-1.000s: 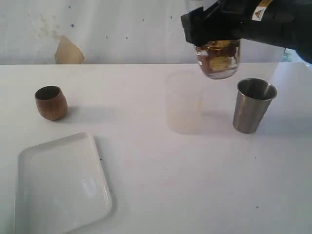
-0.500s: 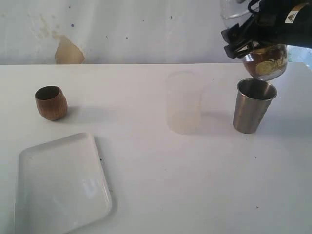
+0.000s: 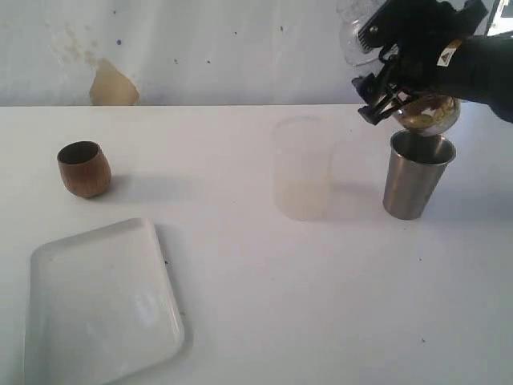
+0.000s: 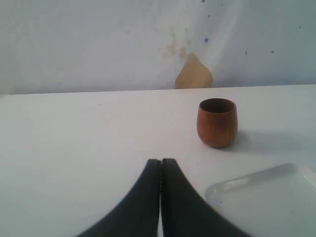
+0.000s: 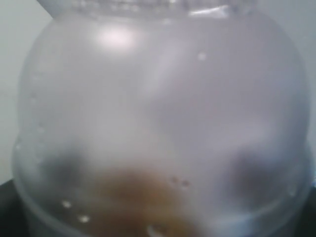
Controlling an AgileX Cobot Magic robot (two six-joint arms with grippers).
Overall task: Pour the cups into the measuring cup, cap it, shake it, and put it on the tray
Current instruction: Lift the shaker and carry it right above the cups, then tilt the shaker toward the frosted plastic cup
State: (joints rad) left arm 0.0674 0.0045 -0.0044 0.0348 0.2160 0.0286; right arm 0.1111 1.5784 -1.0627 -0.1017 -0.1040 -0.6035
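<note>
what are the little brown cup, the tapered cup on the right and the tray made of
The brown cup looks like wood, matte, with faint grain streaks. The tapered cup is likely brushed steel: grey, soft vertical reflections. The tray is glossy white, plastic or glazed ceramic; its glints leave that open.

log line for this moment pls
right jaws shut on capped clear plastic measuring cup, tilted, airborne above tapered steel tumbler | left jaws shut, facing rounded brown wooden cup | flat white tray: bare
</note>
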